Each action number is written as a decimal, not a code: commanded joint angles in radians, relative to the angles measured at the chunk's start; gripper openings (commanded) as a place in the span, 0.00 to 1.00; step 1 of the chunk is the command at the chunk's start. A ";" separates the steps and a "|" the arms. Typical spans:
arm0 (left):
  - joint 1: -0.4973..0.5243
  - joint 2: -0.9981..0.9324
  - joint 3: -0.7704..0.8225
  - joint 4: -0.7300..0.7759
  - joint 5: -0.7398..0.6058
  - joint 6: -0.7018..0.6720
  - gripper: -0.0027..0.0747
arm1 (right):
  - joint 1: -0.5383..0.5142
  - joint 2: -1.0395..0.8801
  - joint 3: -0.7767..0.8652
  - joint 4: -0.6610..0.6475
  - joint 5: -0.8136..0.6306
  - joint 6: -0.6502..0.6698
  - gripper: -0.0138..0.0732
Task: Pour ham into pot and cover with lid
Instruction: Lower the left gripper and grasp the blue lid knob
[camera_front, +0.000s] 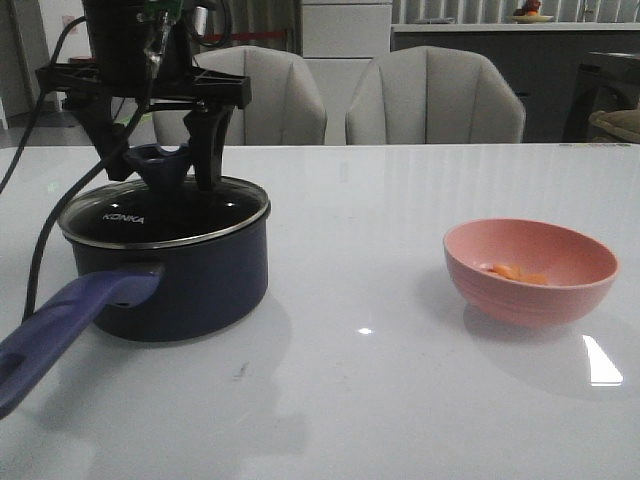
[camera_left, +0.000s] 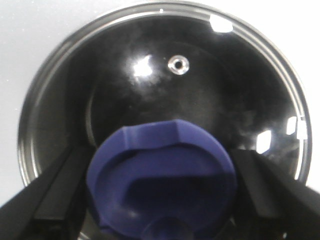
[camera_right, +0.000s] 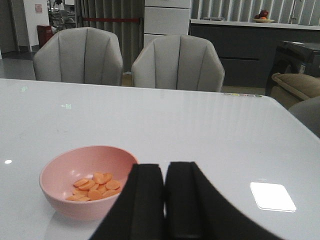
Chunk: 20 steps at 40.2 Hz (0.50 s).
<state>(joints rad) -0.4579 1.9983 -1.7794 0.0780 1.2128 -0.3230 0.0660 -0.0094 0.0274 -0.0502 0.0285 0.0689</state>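
The left gripper (camera_front: 168, 150) stands over the pot (camera_front: 180, 280), its two fingers (camera_front: 207, 148) spread on either side of the lid's purple-blue knob (camera_left: 162, 182); whether they press on the knob cannot be told. The glass lid (camera_front: 170, 215) sits on the dark navy pot near the table's (camera_front: 350, 400) left edge, the long handle (camera_front: 75, 315) pointing toward the front edge. The right gripper (camera_right: 165, 200) has its jaws closed together, holding nothing. The ham (camera_right: 95, 186) lies in the pink bowl (camera_right: 87, 185) toward the table's right side, well apart from the pot.

Two grey chairs (camera_front: 340, 95) behind glossy white table (camera_front: 380, 400)
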 joint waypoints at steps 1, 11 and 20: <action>-0.007 -0.056 -0.032 0.003 -0.014 -0.013 0.53 | -0.006 -0.021 -0.006 -0.009 -0.081 0.005 0.35; -0.007 -0.056 -0.032 0.003 -0.014 -0.013 0.36 | -0.006 -0.021 -0.006 -0.009 -0.081 0.005 0.35; -0.007 -0.056 -0.059 0.006 0.013 -0.009 0.35 | -0.006 -0.021 -0.006 -0.009 -0.081 0.005 0.35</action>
<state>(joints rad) -0.4579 1.9983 -1.7904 0.0780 1.2221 -0.3244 0.0660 -0.0094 0.0274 -0.0502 0.0285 0.0689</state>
